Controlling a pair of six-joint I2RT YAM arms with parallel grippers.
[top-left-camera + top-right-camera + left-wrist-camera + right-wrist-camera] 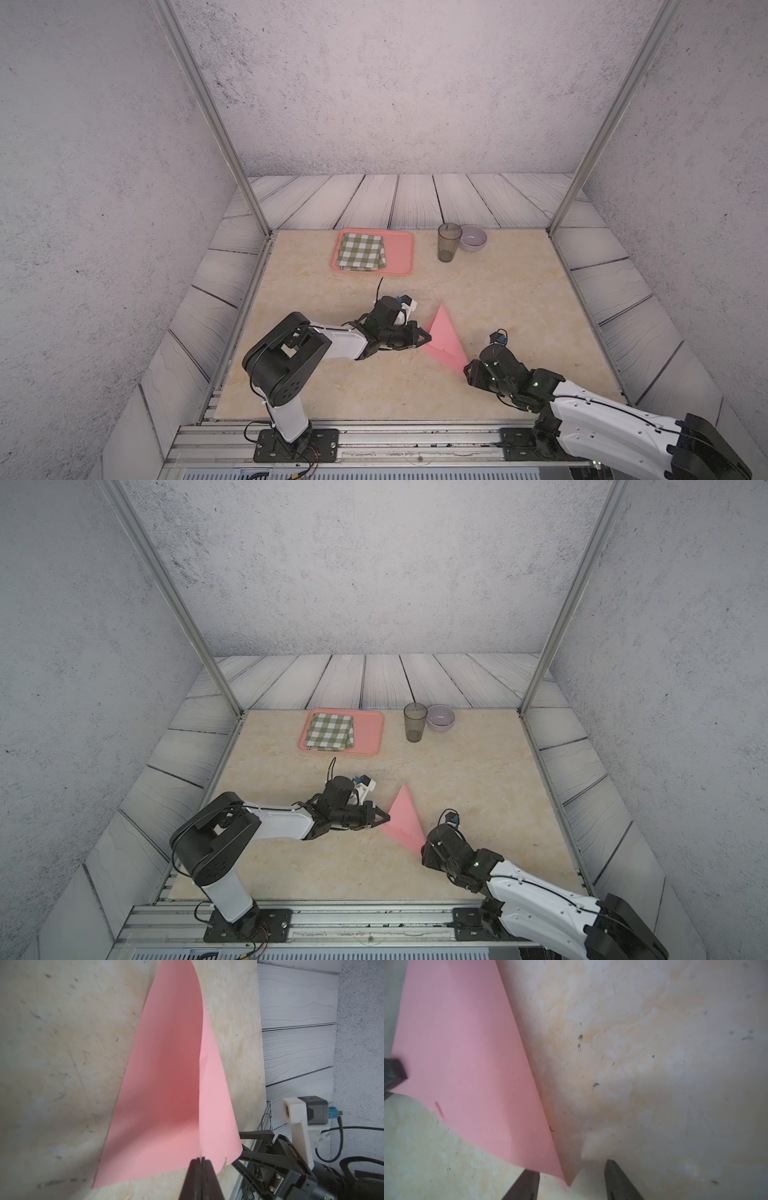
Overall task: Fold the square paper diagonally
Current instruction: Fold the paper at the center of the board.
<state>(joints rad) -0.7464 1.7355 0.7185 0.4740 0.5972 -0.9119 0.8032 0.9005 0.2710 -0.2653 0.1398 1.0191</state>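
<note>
The square paper (pixel 445 338) (pixel 405 816) lies mid-table, a pink sheet folded over into a triangle, its upper layer bowed up and not pressed flat. My left gripper (pixel 428 338) (pixel 388 817) (pixel 200 1160) is shut on the paper's (pixel 166 1084) left corner, pinching the upper layer's edge. My right gripper (pixel 468 371) (pixel 424 850) (pixel 571 1167) is open at the near right corner. That corner of the paper (pixel 467 1053) pokes between its spread fingers, which do not close on it.
At the back a salmon tray (pixel 401 254) (pixel 370 731) holds a green checked cloth (pixel 361 251) (pixel 331 730). A dark tumbler (pixel 449 243) (pixel 414 723) and a pale bowl (pixel 473 237) (pixel 441 717) stand to its right. Metal frame posts rise at the table's back corners.
</note>
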